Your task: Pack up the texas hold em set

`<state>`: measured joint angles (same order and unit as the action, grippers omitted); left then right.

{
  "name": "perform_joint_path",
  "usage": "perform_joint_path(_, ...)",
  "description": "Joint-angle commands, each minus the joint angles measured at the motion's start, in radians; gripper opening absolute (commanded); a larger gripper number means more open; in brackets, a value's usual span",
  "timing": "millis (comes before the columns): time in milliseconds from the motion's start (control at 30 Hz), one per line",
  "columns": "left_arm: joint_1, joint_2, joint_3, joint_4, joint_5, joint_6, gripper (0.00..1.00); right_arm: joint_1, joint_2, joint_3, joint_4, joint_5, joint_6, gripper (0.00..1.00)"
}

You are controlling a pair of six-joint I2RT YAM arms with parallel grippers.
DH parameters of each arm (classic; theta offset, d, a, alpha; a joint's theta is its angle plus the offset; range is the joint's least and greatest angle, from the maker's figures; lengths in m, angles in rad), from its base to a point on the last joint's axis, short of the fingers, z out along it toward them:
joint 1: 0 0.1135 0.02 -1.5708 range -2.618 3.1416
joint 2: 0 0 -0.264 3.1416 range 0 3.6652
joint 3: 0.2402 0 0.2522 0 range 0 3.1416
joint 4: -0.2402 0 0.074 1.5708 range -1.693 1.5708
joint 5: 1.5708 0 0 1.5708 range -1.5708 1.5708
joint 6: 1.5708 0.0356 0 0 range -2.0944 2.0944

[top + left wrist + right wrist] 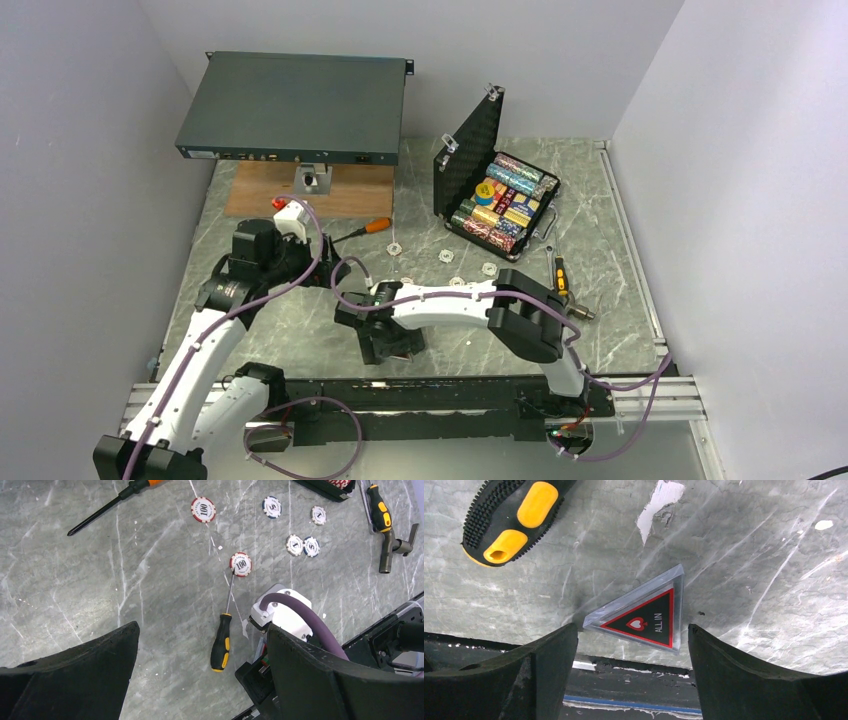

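The small black case (497, 197) stands open at the back right, lid upright, with multicoloured chip rows (510, 205) inside. Several loose chips (441, 256) lie on the table in front of it; the left wrist view shows them too, among them a red-white "100" chip (240, 563). The black triangular "ALL IN" token (644, 617) lies flat near the table's front edge. My right gripper (631, 647) is open, its fingers on either side of the token, just above it. My left gripper (202, 680) is open and empty over bare table, left of the right wrist.
A black-yellow screwdriver (221, 640) lies beside the right gripper, its handle (514, 515) close to the token. An orange-handled screwdriver (365, 228) lies further back. Another screwdriver (558, 272) lies at the right. A dark-green rack unit (295, 107) stands on a wooden board at the back left.
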<state>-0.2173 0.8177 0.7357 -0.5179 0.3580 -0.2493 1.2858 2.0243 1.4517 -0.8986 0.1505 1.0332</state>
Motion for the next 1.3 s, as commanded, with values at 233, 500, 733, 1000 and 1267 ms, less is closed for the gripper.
perform_joint_path(233,-0.025,-0.012,0.027,0.009,0.024,0.001,0.99,-0.027,0.025,0.042,-0.018,0.014,0.014,0.81)
perform_joint_path(500,-0.028,-0.014,0.027,0.008,0.022,0.003,0.99,-0.031,0.031,0.038,-0.004,-0.005,0.005,0.74)
perform_joint_path(733,-0.028,-0.016,0.025,0.009,0.022,0.004,0.99,-0.031,0.015,0.01,0.009,-0.008,0.009,0.64)
perform_joint_path(1000,-0.03,-0.011,0.027,0.007,0.02,0.005,0.99,-0.055,-0.088,-0.03,0.031,0.115,-0.003,0.26)
perform_joint_path(1267,-0.029,0.002,0.03,0.005,0.01,0.007,0.99,-0.223,-0.312,-0.143,0.054,0.289,-0.04,0.05)
